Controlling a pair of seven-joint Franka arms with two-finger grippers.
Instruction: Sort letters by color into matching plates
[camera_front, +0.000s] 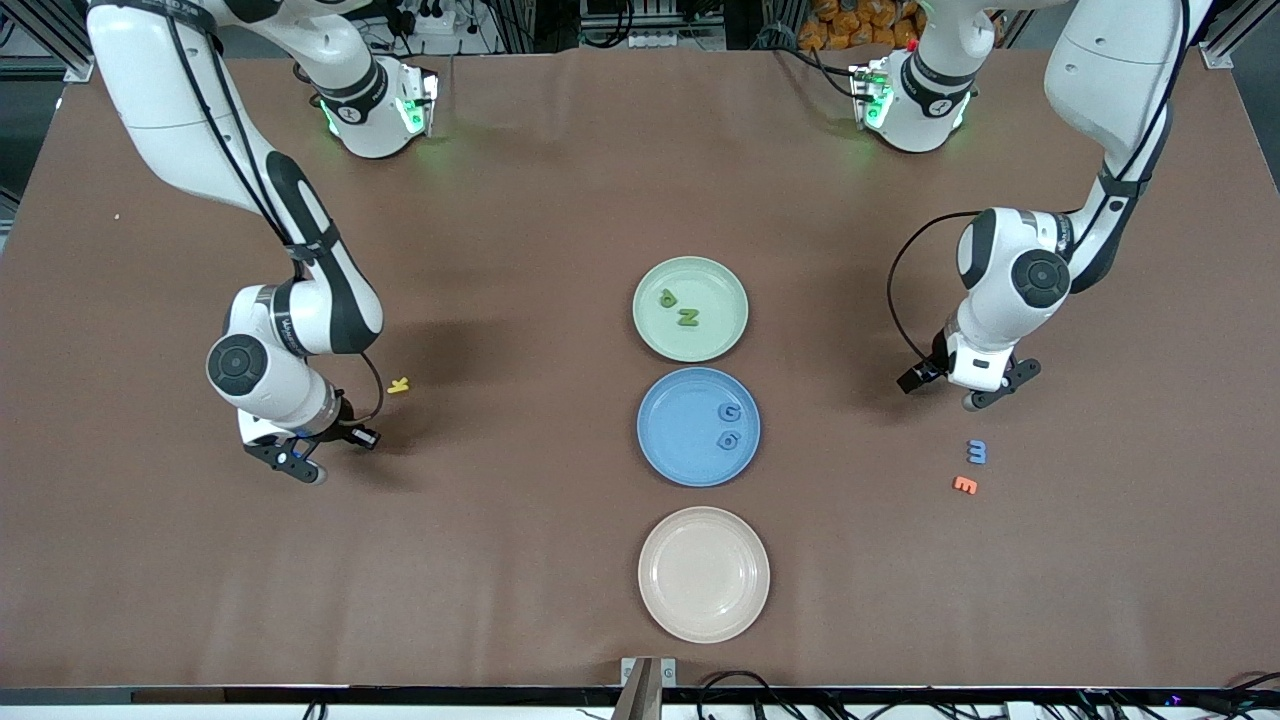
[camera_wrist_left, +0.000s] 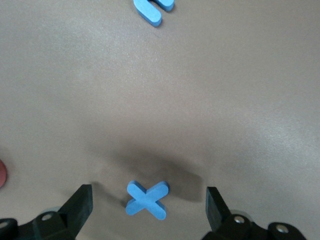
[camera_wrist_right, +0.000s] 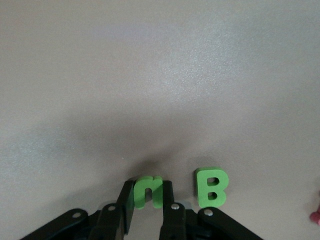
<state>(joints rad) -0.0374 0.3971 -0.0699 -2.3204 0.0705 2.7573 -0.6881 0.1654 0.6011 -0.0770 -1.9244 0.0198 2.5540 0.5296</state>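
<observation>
Two plates each hold two letters (camera_front: 688, 317).

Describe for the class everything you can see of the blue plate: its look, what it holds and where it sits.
The blue plate is round, shallow and rimmed, medium blue with a smooth matte look. It lies flat on the brown table, middle of three plates in a row: the green plate farther from the front camera, the beige plate nearer. Two blue letters lie inside it, toward the left arm's end. No gripper touches it.

Robot lab: aluminium framing (camera_front: 40, 35), cables (camera_front: 640, 20).
</observation>
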